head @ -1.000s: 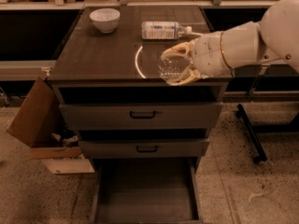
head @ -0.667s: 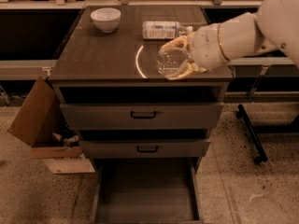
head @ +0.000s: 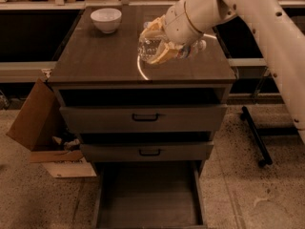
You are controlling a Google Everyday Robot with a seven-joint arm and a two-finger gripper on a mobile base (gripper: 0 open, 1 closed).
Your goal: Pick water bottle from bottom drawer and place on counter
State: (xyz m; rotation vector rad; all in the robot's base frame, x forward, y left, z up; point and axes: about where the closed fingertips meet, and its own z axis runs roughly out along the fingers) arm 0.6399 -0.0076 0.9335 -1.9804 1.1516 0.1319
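My gripper (head: 155,44) is over the middle of the counter (head: 95,61), shut on the water bottle (head: 150,49), a small clear crinkled bottle held tilted between the tan fingers (head: 153,28). The bottle hangs just above the counter's glossy wood top, beside the bright curved glare mark. The white arm reaches in from the upper right. Far below, the bottom drawer (head: 147,197) stands pulled out, its flat dark floor bare.
A white bowl (head: 106,19) sits at the counter's back left. A larger clear bottle (head: 196,46) lies behind the gripper, mostly hidden. Two shallower drawers with black handles (head: 145,117) stand slightly open. A cardboard box (head: 38,128) leans at the left; a black stand base (head: 255,135) at the right.
The view has not shifted; the cabinet sits in the same place in frame. My gripper with the bottle has moved left and further back over the counter, now covering most of the larger bottle.
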